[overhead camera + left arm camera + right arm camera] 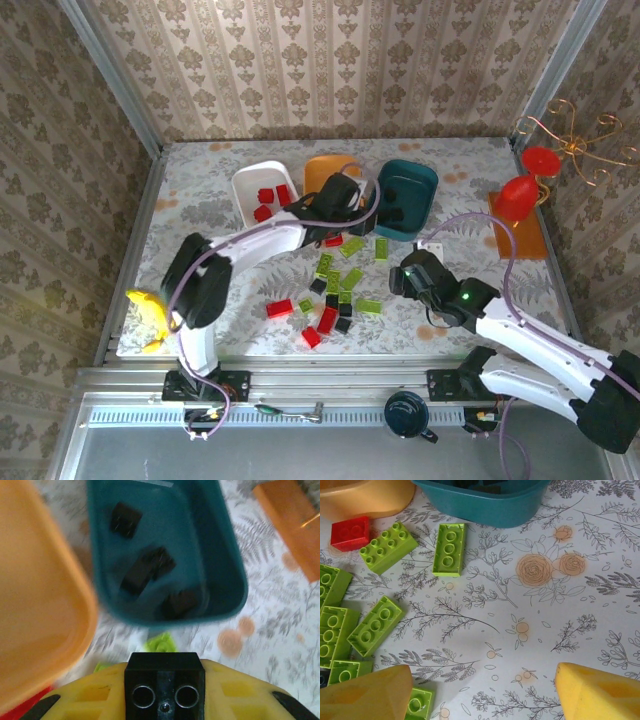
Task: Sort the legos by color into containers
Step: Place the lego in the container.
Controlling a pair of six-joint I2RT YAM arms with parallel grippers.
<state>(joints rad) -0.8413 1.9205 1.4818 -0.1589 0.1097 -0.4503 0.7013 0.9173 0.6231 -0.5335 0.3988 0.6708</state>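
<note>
My left gripper (340, 200) hovers between the orange tub (322, 168) and the dark teal tub (408, 198), shut on a black brick (165, 672) held between its yellow fingers (95, 695). The teal tub (165, 555) holds several black bricks. Red bricks lie in the white tub (262, 190). My right gripper (405, 275) stands open low over bare table (485, 695), nothing between its fingers (365, 692). Just to its left lie lime bricks (449, 548) and a red brick (351, 531). Loose red (279, 309), lime (369, 306) and black (343, 324) bricks are scattered mid-table.
A flat orange tray (525, 235) with a red goblet (518, 198) stands at the right edge. A yellow object (150, 315) lies at the table's left edge. A dark mug (408, 415) sits on the rail in front. Walls close the back and sides.
</note>
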